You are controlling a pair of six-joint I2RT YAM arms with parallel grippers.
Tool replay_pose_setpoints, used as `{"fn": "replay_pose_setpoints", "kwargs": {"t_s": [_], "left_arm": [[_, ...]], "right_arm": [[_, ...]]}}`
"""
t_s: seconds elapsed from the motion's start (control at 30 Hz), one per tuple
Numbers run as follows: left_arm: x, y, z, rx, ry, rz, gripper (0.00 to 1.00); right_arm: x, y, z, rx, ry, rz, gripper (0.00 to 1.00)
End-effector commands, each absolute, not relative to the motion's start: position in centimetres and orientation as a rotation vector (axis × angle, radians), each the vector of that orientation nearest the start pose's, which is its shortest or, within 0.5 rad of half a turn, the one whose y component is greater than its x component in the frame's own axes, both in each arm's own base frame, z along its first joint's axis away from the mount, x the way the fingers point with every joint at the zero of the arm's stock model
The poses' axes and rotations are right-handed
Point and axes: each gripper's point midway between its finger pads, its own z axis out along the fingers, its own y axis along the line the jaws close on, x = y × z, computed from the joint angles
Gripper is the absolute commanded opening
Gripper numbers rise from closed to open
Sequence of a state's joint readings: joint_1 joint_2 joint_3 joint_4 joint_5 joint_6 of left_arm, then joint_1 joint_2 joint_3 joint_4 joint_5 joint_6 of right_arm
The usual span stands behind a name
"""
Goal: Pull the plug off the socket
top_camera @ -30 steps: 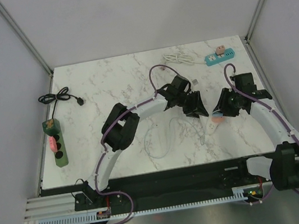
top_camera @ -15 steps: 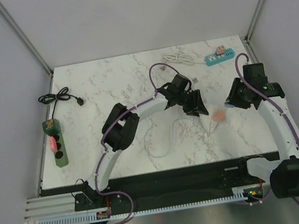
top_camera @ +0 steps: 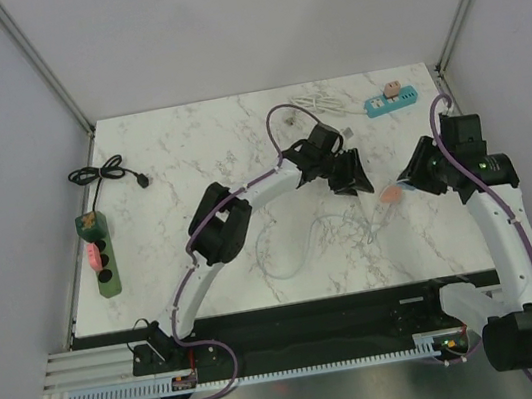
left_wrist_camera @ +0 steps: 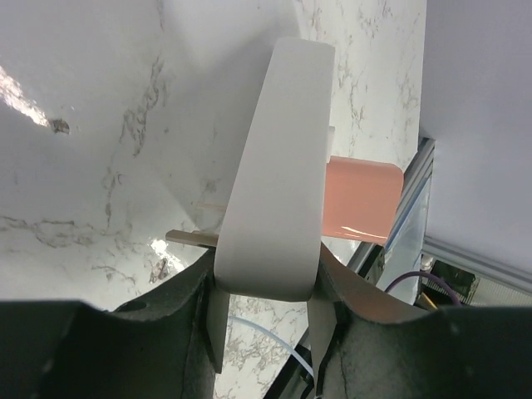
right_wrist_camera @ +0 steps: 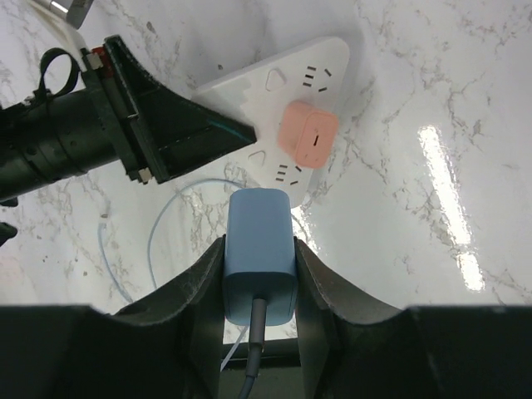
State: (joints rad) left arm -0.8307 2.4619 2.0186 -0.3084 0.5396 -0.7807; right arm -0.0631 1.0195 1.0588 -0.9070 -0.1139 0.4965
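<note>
White stone with grey veins covers the counter [top_camera: 188, 151], and plain grey walls [top_camera: 218, 25] stand round it on three sides. Bright spots of light shine on the stone.

Every place here is told from the white socket [right_wrist_camera: 283, 83], a flat white block with rows of holes in its face. The left hand [left_wrist_camera: 266, 278] is clamped on the white socket, with one finger on each side of it. I cannot tell if the white socket rests on the stone or is held a bit above it. A pink plug [right_wrist_camera: 309, 133] sits in the face of the white socket.

The blue plug [right_wrist_camera: 258, 241] is out of the white socket and up in the air just beside it. The right hand [right_wrist_camera: 258, 249] is squeezed tight on the blue plug. A grey cord [right_wrist_camera: 252, 366] comes out of the plug's back end.

A thin pale wire [top_camera: 289, 251] makes a loop on the counter just beside the white socket. Far behind the white socket, at the back edge of the counter, lie a teal socket strip [top_camera: 390, 99] and a coiled white cord [top_camera: 317, 103]. Well off to the left of the white socket, a black cord [top_camera: 100, 173] lies by the counter's side edge. A green socket strip [top_camera: 100, 256] sits by that edge too.
</note>
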Motion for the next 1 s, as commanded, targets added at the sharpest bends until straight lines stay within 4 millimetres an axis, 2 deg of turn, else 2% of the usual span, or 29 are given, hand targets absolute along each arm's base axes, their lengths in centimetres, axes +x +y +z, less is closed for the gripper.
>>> {"fn": "replay_pose_setpoints", "kwargs": {"t_s": [0.0,0.03,0.1,0.13,0.2,0.3,0.4,0.43,0.5,0.53,0.63,0.67,0.7,0.73,0.77,0.8,0.87,0.9,0.93,0.97], "left_arm": [[33.8,-52.0,4.4,0.31,2.657,-1.23,0.56],[33.9,-51.9,4.5,0.305,2.656,-1.225,0.72],[34.4,-51.7,5.1,0.302,2.64,-1.215,0.84],[34.5,-51.7,5.5,0.308,2.631,-1.217,0.86],[35.1,-51.1,6.1,0.308,2.621,-1.192,0.87],[36.3,-49.5,8.1,0.292,2.587,-1.135,0.89],[37.4,-47.3,10.3,0.249,2.555,-1.109,0.89],[37.5,-46.5,11.7,0.248,2.534,-1.108,0.9],[38.2,-45.2,12.8,0.23,2.513,-1.099,0.89],[38.2,-44.1,14.3,0.218,2.494,-1.099,0.89],[38.1,-42.0,15.4,0.188,2.479,-1.062,0.9],[38.1,-41.1,17.9,0.178,2.427,-1.062,0.9],[38.0,-40.3,18.7,0.17,2.416,-1.055,0.9],[38.2,-39.0,19.0,0.146,2.415,-1.035,0.9],[38.2,-37.8,21.7,0.138,2.357,-1.033,0.9],[38.3,-36.9,22.5,0.127,2.341,-1.018,0.9],[38.8,-34.1,23.9,0.091,2.323,-0.947,0.9],[38.4,-32.8,26.2,0.079,2.278,-0.937,0.9],[38.6,-30.9,26.3,0.04,2.289,-0.892,0.9],[38.4,-30.0,27.0,0.027,2.281,-0.891,0.9]], "right_arm": [[25.2,3.7,20.6,0.618,2.358,0.433,0.0],[25.1,3.8,20.4,0.619,2.365,0.445,0.0],[24.9,4.0,20.4,0.614,2.363,0.452,0.0],[24.8,4.0,20.3,0.611,2.366,0.452,0.0],[24.6,4.1,20.1,0.602,2.369,0.455,0.0],[24.5,4.6,19.7,0.581,2.379,0.487,0.0],[24.7,5.3,19.9,0.539,2.355,0.528,0.0],[24.8,5.5,20.0,0.533,2.348,0.538,0.0],[25.0,6.3,20.1,0.517,2.342,0.561,0.0],[25.2,6.5,19.8,0.516,2.349,0.567,0.0],[25.5,8.8,19.4,0.472,2.366,0.605,0.0],[26.0,9.1,19.4,0.469,2.345,0.593,0.0],[26.2,9.7,19.3,0.463,2.346,0.599,0.0],[26.0,11.2,18.9,0.451,2.37,0.625,0.0],[26.4,12.1,19.0,0.438,2.357,0.644,0.0],[26.6,12.8,18.7,0.442,2.356,0.647,0.0],[26.9,15.5,18.6,0.417,2.357,0.701,0.0],[27.4,16.1,18.6,0.418,2.346,0.692,0.0],[27.1,17.9,17.9,0.402,2.377,0.707,0.0],[27.3,18.7,17.8,0.392,2.377,0.708,0.0]]}}
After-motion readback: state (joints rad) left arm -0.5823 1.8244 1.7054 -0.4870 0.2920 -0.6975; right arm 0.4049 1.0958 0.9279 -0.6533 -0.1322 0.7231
